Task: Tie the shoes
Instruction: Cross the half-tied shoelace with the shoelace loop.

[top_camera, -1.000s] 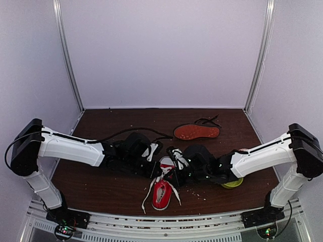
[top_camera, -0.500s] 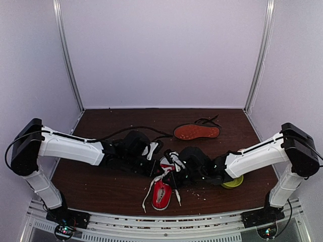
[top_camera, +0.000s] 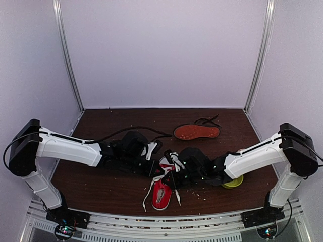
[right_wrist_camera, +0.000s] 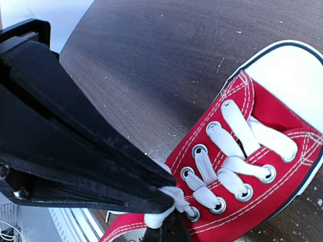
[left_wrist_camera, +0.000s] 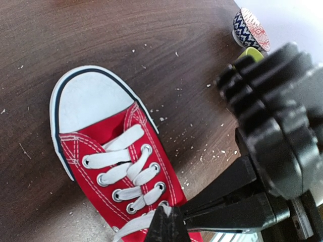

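The red sneaker (top_camera: 161, 194) stands near the table's front edge, its white toe cap (top_camera: 166, 162) pointing away from the arm bases. Both grippers meet over its upper eyelets. My left gripper (left_wrist_camera: 169, 221) is shut on a white lace (left_wrist_camera: 135, 227). Just beside it, my right gripper (right_wrist_camera: 169, 231) is shut on the other white lace (right_wrist_camera: 174, 195); its fingers (left_wrist_camera: 227, 201) reach in from the right in the left wrist view. From above, the left gripper (top_camera: 153, 169) and right gripper (top_camera: 171, 174) sit close together. The other shoe (top_camera: 197, 132) lies sole-up farther back.
A yellow-green round object (top_camera: 233, 182) lies under the right forearm, and a small patterned cup (left_wrist_camera: 250, 27) stands by it. Loose white lace ends (top_camera: 147, 197) trail off the sneaker's sides. Crumbs dot the dark wooden table (top_camera: 101, 186).
The right arm has slid left, bringing its gripper closer to the left gripper over the sneaker. The loose lace ends have shifted slightly. Both grippers stay shut.
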You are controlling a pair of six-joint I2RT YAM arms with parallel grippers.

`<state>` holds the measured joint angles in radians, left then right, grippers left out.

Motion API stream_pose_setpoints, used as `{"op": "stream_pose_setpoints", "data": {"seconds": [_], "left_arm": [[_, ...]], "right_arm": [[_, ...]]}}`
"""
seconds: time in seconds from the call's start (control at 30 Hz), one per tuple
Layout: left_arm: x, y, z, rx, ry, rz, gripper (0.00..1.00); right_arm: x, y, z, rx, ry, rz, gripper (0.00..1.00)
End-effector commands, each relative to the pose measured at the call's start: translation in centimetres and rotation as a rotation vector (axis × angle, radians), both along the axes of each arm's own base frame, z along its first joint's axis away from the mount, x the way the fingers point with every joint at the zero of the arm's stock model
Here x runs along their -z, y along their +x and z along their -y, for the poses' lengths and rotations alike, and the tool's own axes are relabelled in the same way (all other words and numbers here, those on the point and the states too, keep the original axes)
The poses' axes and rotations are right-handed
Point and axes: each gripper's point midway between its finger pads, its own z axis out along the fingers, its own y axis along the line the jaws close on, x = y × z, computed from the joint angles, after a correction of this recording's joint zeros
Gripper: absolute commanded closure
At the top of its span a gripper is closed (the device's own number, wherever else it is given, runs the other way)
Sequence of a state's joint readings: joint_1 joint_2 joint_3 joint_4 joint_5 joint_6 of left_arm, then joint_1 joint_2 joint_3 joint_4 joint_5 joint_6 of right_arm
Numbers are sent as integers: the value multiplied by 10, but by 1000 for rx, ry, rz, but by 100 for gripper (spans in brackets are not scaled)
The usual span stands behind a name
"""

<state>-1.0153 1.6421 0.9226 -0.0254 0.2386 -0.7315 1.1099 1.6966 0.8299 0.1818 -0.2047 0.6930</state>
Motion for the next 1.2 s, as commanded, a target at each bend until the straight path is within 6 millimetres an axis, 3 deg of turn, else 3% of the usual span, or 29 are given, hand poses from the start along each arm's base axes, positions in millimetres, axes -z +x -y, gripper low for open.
{"op": "stream_pose_setpoints", "data": {"seconds": [0.0, 0.5, 0.9, 1.17], "left_arm": [[-28, 10, 4, -31, -92, 56, 100], [-25, 6, -6, -52, -103, 53, 100], [-19, 8, -18, -90, -56, 57, 76], [-5, 5, -26, -109, -8, 25, 69]], "right_arm": [[20, 2, 11, 52, -40, -29, 100], [24, 3, 12, 73, -42, -46, 100], [24, 3, 12, 74, -41, -46, 100], [22, 3, 12, 75, -36, -44, 100]]}}
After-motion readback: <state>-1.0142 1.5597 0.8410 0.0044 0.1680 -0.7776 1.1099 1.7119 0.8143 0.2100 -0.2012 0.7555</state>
